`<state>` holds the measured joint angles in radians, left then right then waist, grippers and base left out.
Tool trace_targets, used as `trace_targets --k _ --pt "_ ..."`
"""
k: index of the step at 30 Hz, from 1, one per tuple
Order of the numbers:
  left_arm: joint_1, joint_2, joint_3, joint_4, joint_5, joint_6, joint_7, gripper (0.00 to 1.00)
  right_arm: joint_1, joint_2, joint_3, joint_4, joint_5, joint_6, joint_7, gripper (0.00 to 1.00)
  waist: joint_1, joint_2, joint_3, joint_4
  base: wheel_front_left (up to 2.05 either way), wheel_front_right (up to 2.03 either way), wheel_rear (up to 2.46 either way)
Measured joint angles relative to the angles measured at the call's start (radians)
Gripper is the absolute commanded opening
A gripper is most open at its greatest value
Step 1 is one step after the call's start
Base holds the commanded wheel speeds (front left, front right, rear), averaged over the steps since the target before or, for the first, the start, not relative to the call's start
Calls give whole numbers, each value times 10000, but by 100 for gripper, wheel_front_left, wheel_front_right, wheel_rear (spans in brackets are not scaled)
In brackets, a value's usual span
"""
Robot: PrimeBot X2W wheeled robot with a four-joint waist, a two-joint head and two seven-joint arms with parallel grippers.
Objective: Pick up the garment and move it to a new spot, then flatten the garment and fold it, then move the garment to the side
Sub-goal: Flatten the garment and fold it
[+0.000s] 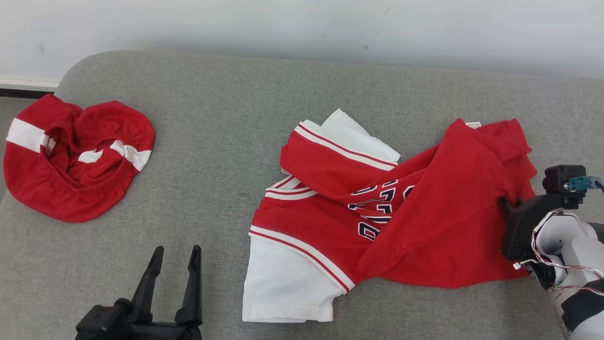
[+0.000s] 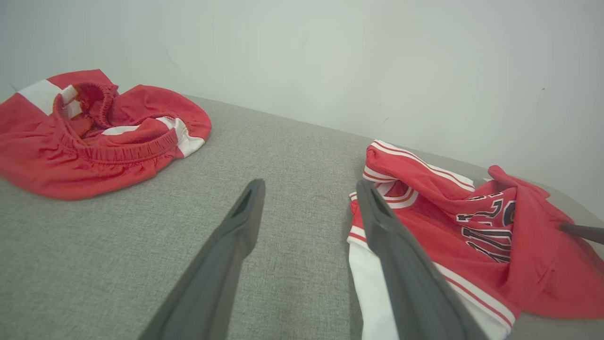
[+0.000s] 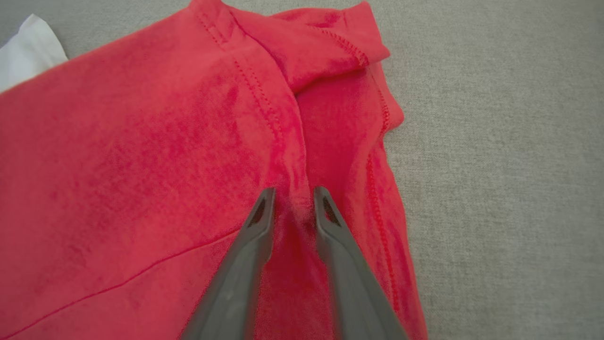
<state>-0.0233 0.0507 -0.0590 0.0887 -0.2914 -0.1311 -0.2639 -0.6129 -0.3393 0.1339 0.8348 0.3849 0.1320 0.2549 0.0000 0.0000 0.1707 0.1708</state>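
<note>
The garment [image 1: 424, 222] is a red jersey with white sleeves and dark lettering, lying crumpled across the middle and right of the grey cushion [image 1: 226, 94]. My right gripper [image 1: 505, 203] is at its right edge. In the right wrist view its fingers [image 3: 291, 193] are drawn in on a raised ridge of the red cloth [image 3: 141, 165], closing around it but not yet pinching it. My left gripper [image 1: 175, 252] stands open at the lower left, above bare cushion, apart from the jersey's white sleeve. The left wrist view has those open fingers [image 2: 309, 186] with the jersey [image 2: 472, 222] to their right.
A second red piece with white stripes and an elastic waist [image 1: 71, 160] lies bunched at the cushion's far left [image 2: 94, 141]. A pale wall [image 1: 302, 23] runs behind the cushion. Bare grey cloth lies between the two red pieces.
</note>
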Motion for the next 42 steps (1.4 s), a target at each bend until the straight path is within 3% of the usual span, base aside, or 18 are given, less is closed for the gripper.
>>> trace_targets --k 2,3,11,16,21,27,37,38,39,40,42 --pt "0 -2 -19 2 -2 0 0 100 26 -2 6 -52 -10 -2 -12 33 0 0 -8 -11 0 0 0" --pt "0 -2 -35 0 -4 0 0 100 52 -8 -6 -90 -59 -2 -38 0 0 0 -11 -14 0 0 0" --pt "71 -2 13 -19 -6 0 0 100 420 -6 -412 -679 25 -2 -291 0 0 0 -143 -10 0 0 0" --pt "241 0 215 -61 -13 0 0 100 1630 113 -598 -2322 780 0 291 0 0 0 -253 -170 0 0 0" --pt "326 -4 309 -109 -19 0 0 100 3329 -29 -1689 -4172 470 -2 802 0 -1 0 -324 -455 0 0 0" --pt "323 -2 360 -102 -19 2 0 100 5071 876 -3172 -6107 27 -2 1684 0 -1 0 -414 -775 0 0 0" --pt "433 -4 297 10 -19 0 0 100 6333 1791 -4268 -6826 -1208 -2 2525 0 -1 0 -760 -905 0 0 0" --pt "479 -2 295 19 -19 0 0 100 6387 1843 -4289 -6803 -1338 0 2564 13 -1 0 -799 -907 0 0 0" --pt "514 -4 301 35 -19 2 0 100 6428 1894 -4299 -6767 -1411 -2 2556 13 -1 0 -839 -911 0 0 0" --pt "539 -4 303 44 -19 2 0 100 6458 1946 -4299 -6736 -1488 0 2512 100 -1 0 -884 -915 0 0 0" --pt "596 -4 330 59 -19 2 0 100 6501 2017 -4316 -6692 -1588 0 2334 100 -1 -1 -971 -926 0 0 0"
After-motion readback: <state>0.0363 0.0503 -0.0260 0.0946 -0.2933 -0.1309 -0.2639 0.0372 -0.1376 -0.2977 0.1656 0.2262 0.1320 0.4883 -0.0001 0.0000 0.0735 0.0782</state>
